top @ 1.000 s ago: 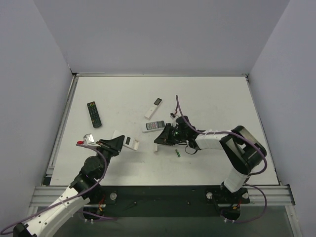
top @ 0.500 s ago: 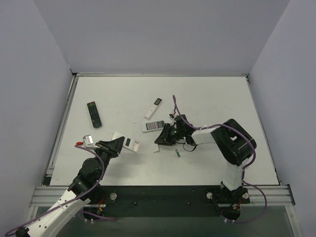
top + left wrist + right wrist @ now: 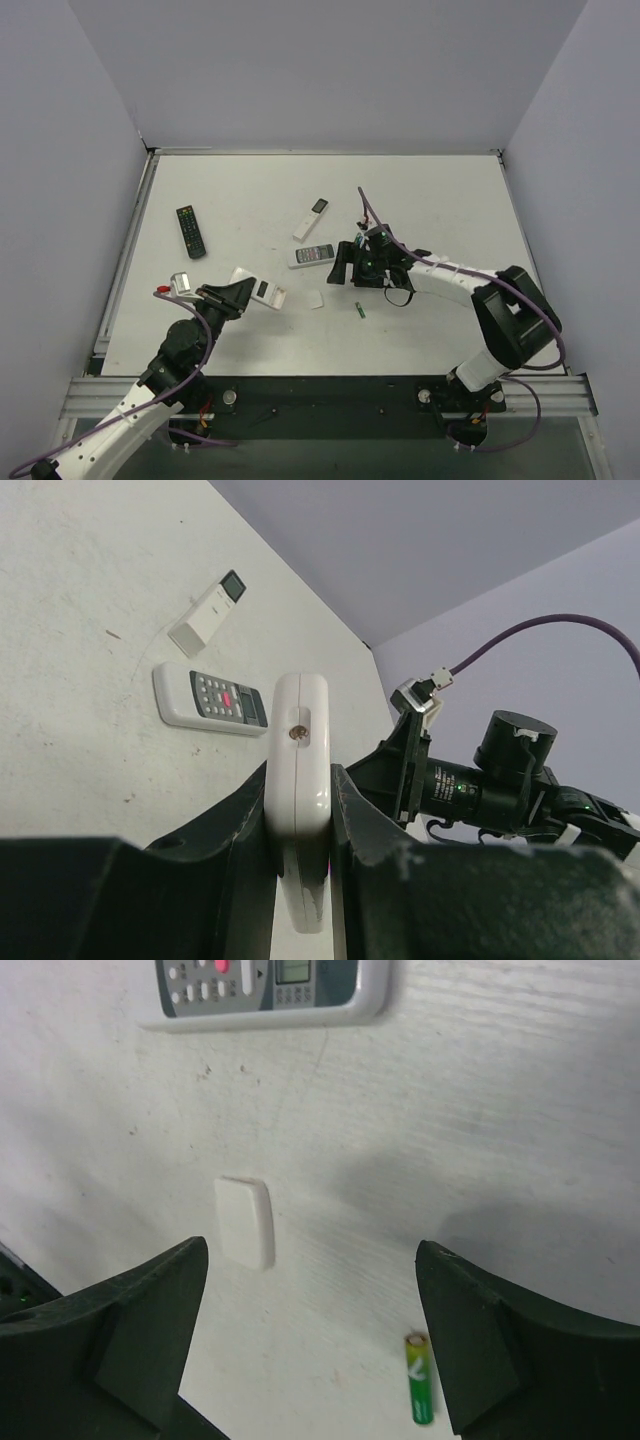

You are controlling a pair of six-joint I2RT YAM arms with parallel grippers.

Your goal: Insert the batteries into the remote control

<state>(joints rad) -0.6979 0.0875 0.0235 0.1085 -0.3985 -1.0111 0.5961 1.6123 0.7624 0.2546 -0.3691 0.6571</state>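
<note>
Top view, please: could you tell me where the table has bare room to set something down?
Bare: the table's far strip, its right side beyond the right arm, and the near strip before the green battery. Crowded: the middle, around the grey-screen remote, white cover and right gripper.

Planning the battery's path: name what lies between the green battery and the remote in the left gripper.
A small white rectangular piece lies between the green battery and the remote control in the left gripper; the top view shows it.
</note>
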